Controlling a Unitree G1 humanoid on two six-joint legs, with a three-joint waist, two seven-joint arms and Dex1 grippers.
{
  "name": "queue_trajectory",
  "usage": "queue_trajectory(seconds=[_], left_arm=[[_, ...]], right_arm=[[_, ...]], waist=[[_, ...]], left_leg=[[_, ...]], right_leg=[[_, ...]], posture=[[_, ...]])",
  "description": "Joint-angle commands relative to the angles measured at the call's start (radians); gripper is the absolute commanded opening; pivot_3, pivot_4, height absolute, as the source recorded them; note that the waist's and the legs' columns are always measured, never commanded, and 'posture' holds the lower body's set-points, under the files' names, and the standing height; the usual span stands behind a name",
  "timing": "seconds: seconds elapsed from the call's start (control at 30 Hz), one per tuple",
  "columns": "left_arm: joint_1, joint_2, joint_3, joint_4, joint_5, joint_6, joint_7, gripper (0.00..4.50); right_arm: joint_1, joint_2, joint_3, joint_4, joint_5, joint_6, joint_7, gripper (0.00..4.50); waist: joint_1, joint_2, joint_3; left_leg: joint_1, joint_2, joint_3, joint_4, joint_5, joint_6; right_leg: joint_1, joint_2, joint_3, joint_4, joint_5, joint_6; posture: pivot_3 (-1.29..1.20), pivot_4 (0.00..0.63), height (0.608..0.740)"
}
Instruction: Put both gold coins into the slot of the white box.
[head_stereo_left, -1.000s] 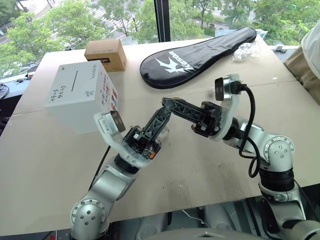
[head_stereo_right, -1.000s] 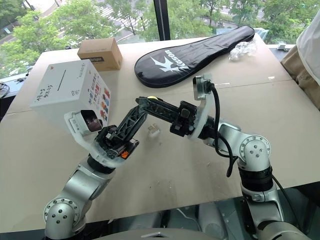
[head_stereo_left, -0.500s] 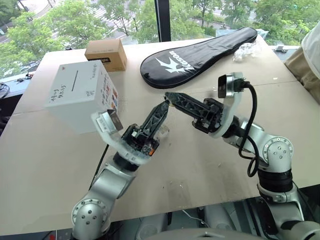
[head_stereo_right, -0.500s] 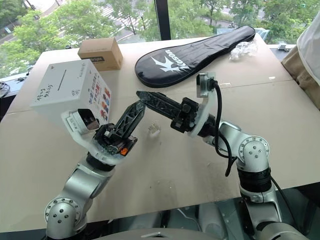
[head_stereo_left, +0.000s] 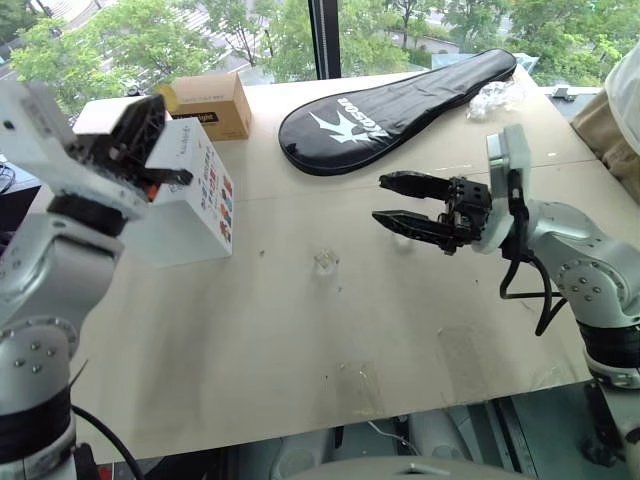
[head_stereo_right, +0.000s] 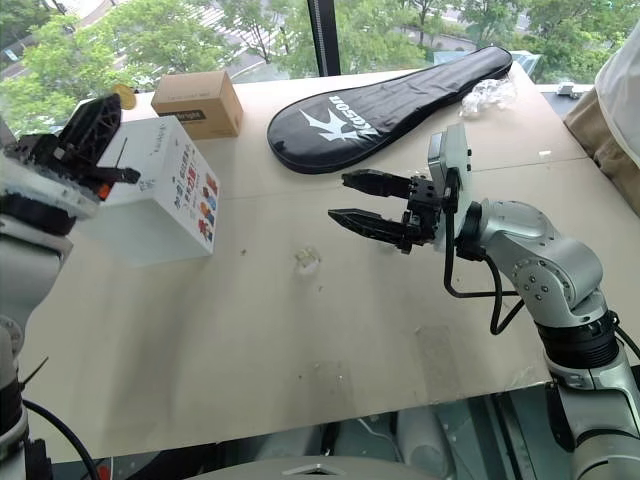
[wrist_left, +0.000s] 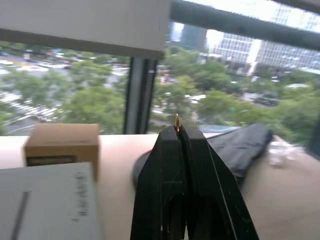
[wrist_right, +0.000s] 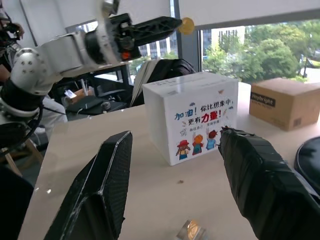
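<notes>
Left claw (wrist_right: 170, 23) with coin (wrist_right: 187, 25), now raised

Gold coin (wrist_left: 177, 121) between closed fingertips (wrist_left: 170, 137)

one gold coin (wrist_right: 187, 25) above the white box (wrist_right: 192, 114), another (head_stereo_left: 325, 261) on the table beside it

Left arm raised high at the robot's left, left gripper (wrist_right: 172, 23) pinched tight on a gold coin (wrist_right: 187, 25) at the fingertips. Right arm bent inward – right gripper (head_stereo_left: 382, 198) level, pointing left, fingers spread apart, holding nothing.
</notes>
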Motion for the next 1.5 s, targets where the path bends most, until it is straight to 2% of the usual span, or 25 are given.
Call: queue_trajectory(seconds=[0.03, 0.13, 0.37, 0.9, 1.0, 1.5], left_arm=[[-0.019, 0.032, -0.004, -0.025, 0.036, 0.093, 0.077, 0.00], [-0.018, 0.047, -0.004, -0.014, 0.075, 0.177, 0.138, 0.00], [-0.019, 0.019, 0.047, 0.019, 0.096, 0.308, 0.251, 0.00], [-0.038, -0.036, 0.063, 0.028, 0.177, 0.425, 0.202, 0.00], [-0.048, -0.071, 0.078, 0.028, 0.172, 0.433, 0.211, 0.00], [-0.065, -0.101, 0.089, 0.014, 0.238, 0.514, 0.165, 0.00]], right_arm=[[-0.056, 0.039, -0.037, -0.013, 0.006, -0.023, 0.021, 2.98], [-0.075, 0.068, -0.047, -0.012, 0.008, -0.012, 0.013, 2.98], [-0.080, 0.092, -0.050, -0.006, -0.010, 0.003, 0.013, 2.98], [-0.086, 0.112, -0.062, -0.012, -0.013, 0.022, -0.003, 2.98], [-0.083, 0.110, -0.065, -0.013, -0.012, 0.024, -0.003, 2.98], [-0.078, 0.115, -0.072, -0.025, -0.012, 0.030, -0.009, 2.98]], waist=[[-0.001, 0.000, 0.000], [-0.002, 0.000, 0.000], [-0.001, 0.000, 0.000], [-0.004, 0.000, 0.000], [-0.004, 0.000, 0.000], [-0.006, -0.001, -0.001]], left_leg=[[-0.003, 0.000, 0.000, 0.000, 0.000, 0.000], [-0.017, 0.000, -0.001, 0.006, 0.000, -0.001], [-0.021, -0.001, 0.000, 0.008, 0.000, -0.001], [-0.021, -0.001, 0.000, 0.010, 0.000, -0.001], [-0.021, -0.001, 0.000, 0.010, 0.000, -0.001], [-0.021, -0.001, 0.001, 0.012, 0.001, -0.001]], right_leg=[[-0.004, 0.000, 0.000, 0.000, 0.000, 0.000], [-0.016, -0.001, -0.001, 0.003, 0.000, 0.000], [-0.019, -0.002, -0.001, 0.006, 0.000, 0.000], [-0.020, -0.002, -0.001, 0.008, 0.000, 0.000], [-0.020, -0.002, -0.001, 0.009, 0.000, 0.000], [-0.020, -0.002, -0.001, 0.011, 0.001, 0.000]], posture=[[0.00, 0.150, 0.740], [0.00, 0.150, 0.740], [0.00, 0.150, 0.740], [0.00, 0.150, 0.740], [0.00, 0.150, 0.740], [0.00, 0.150, 0.740]])
